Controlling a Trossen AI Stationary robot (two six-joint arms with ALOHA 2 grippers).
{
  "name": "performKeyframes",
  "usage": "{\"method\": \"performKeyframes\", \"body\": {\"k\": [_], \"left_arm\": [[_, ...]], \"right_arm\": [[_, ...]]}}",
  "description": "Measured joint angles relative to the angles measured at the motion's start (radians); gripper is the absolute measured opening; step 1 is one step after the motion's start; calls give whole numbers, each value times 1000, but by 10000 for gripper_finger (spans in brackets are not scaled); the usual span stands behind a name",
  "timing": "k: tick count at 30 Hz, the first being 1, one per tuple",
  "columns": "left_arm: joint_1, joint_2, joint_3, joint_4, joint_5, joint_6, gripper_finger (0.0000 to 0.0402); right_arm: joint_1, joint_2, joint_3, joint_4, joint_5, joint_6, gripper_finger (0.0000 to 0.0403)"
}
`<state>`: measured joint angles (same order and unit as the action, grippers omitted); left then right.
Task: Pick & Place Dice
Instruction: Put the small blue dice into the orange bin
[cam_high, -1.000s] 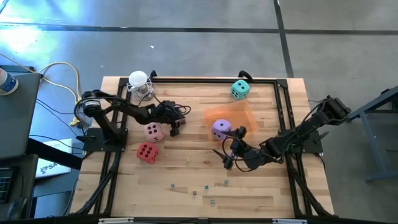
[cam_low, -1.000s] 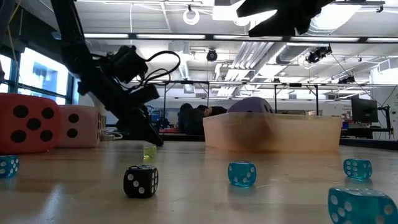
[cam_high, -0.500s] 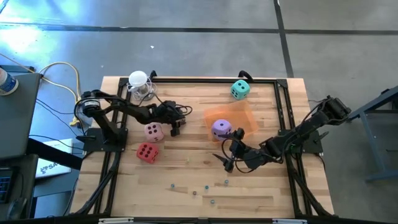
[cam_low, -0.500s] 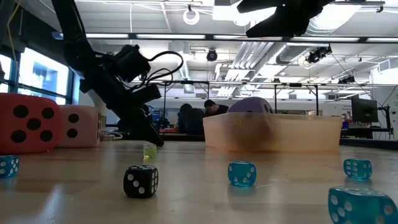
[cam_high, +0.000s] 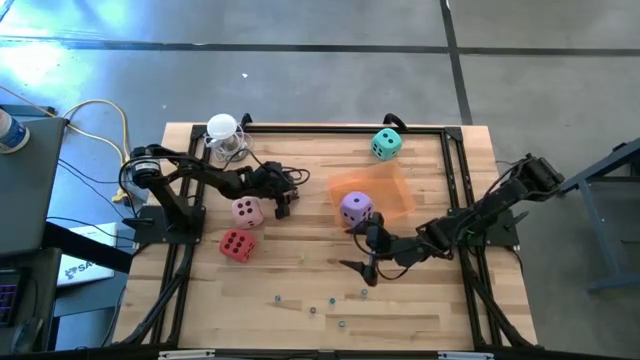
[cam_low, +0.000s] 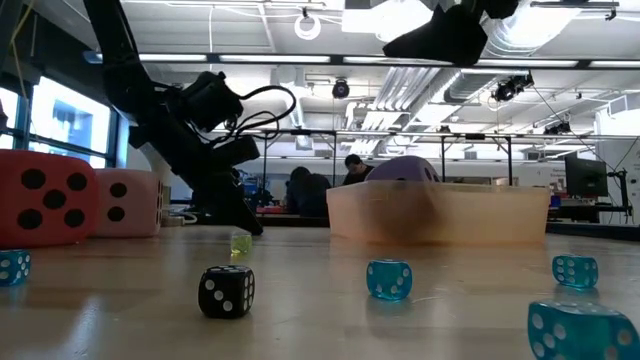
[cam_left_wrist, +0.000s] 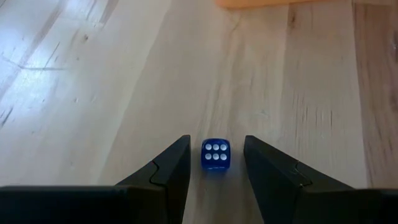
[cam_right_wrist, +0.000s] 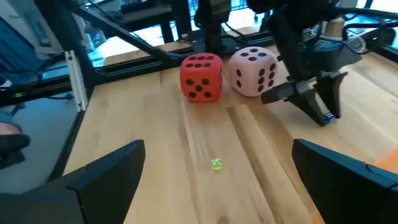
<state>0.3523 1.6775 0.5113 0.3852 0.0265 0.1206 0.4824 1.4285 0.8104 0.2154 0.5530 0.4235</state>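
Left wrist view: down at the desk (cam_left_wrist: 93, 93) with the left gripper (cam_left_wrist: 216, 139), jaws parted only a little, nothing held. Between its fingers (cam_left_wrist: 177, 163), a tiny blue die (cam_left_wrist: 215, 154), six white pips up, a thin gap showing on each side. Past that, bare wood and the edge of an orange tray (cam_left_wrist: 280, 2).

Seen from the high view, just beside the pink die (cam_high: 247, 211) and on its tray side, tips angled onto the boards. Close to the pink die, toward the near edge, the red die (cam_high: 237, 245); side by side with it in the right wrist view.

Over mid-desk, the right gripper (cam_high: 364, 250), spread as wide as it goes, empty, raised off the surface; up at the top of the low view. Just behind it, the purple die (cam_high: 356, 208), sitting in the translucent orange tray. Well apart, by the far rail, the teal die (cam_high: 386, 144).

On the boards ahead of the right gripper, a small green bead (cam_right_wrist: 216, 164). Along the near edge, closest to the low camera, a small black die (cam_low: 226, 291) and small pale blue dice (cam_low: 387, 279).
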Motion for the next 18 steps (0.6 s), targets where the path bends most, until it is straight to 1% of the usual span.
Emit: {"method": "performKeyframes", "body": {"k": [7,10,18], "left_arm": [[0,1,0,-18,2,-12,144],[-6,1,-1,-19,1,-11,137],[-15,1,-1,-22,4,-2,80]], "right_arm": [[-22,53,0,22,13,3,398],[-28,82,0,56,10,0,398],[-48,147,0,121,-6,2,398]]}}
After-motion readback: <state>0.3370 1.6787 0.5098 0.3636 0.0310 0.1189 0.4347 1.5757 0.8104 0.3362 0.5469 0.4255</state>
